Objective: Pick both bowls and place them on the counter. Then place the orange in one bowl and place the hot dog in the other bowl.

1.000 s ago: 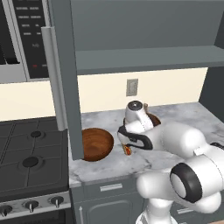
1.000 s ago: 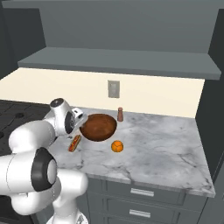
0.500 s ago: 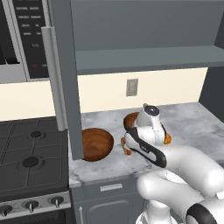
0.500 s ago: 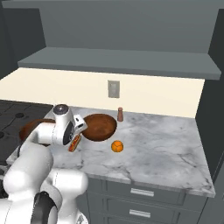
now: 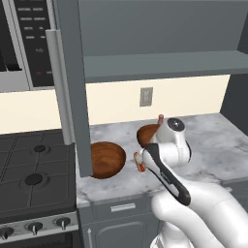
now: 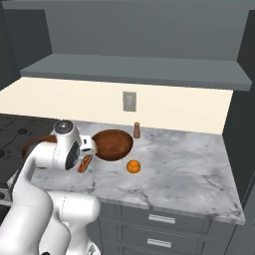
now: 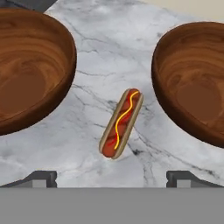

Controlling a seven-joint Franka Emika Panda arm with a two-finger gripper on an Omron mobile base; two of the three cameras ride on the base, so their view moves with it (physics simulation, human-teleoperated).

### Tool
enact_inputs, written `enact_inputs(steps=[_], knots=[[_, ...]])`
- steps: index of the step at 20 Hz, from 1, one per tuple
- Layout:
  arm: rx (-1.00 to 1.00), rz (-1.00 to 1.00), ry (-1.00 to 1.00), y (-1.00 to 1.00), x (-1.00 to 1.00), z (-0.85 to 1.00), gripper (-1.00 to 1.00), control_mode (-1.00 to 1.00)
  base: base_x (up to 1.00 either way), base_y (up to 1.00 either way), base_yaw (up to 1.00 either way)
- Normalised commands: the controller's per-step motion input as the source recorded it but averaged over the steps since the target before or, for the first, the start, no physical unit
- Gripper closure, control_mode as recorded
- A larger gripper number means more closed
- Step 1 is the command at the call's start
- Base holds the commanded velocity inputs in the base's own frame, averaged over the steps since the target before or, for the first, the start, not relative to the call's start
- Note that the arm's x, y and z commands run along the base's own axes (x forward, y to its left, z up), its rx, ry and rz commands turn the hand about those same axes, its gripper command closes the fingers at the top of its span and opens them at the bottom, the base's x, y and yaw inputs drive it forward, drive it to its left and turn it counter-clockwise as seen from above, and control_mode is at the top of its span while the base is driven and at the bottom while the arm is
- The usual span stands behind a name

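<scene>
Two reddish-brown bowls stand on the marble counter (image 6: pixel 189 169). One bowl (image 7: pixel 30 70) is on the left of the hand view and the other bowl (image 7: pixel 197 78) is on the right. The hot dog (image 7: pixel 121 123) lies on the marble between them, apart from both. My gripper (image 7: pixel 111 180) hangs open above it, looking down, with its fingertips (image 7: pixel 41 178) spread wider than the bun's length and nothing between them. The right base view shows the hot dog (image 6: pixel 85 163) beside my hand and the orange (image 6: pixel 133 167) on the counter right of the nearer bowl (image 6: pixel 113 145).
A small brown shaker (image 6: pixel 137 130) stands by the wall behind the bowls. The black stovetop (image 5: pixel 34 169) lies left of the counter, and a grey cabinet panel (image 5: pixel 72 87) comes down at the counter's left end. A shelf (image 5: pixel 160 65) runs overhead.
The arm has swung round and lowered its elbow, while the hand has tipped down over the hot dog. The jaws stay wide. Bowls, orange and hot dog have not moved.
</scene>
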Motion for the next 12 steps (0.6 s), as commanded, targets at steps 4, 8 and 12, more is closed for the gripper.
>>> enact_inputs(steps=[4, 8, 12], knots=[[0.06, -0.37, 0.0, 0.02, -0.02, 0.0, -1.0, -1.0, 0.0, 0.0, 0.0], [0.0, -0.28, 0.01, 0.03, 0.0, -0.03, -1.0, -1.0, 0.0, 0.0, 0.0], [0.0, -0.1, 0.06, 0.0, 0.01, -0.23, -1.0, -1.0, 0.0, 0.0, 0.0]])
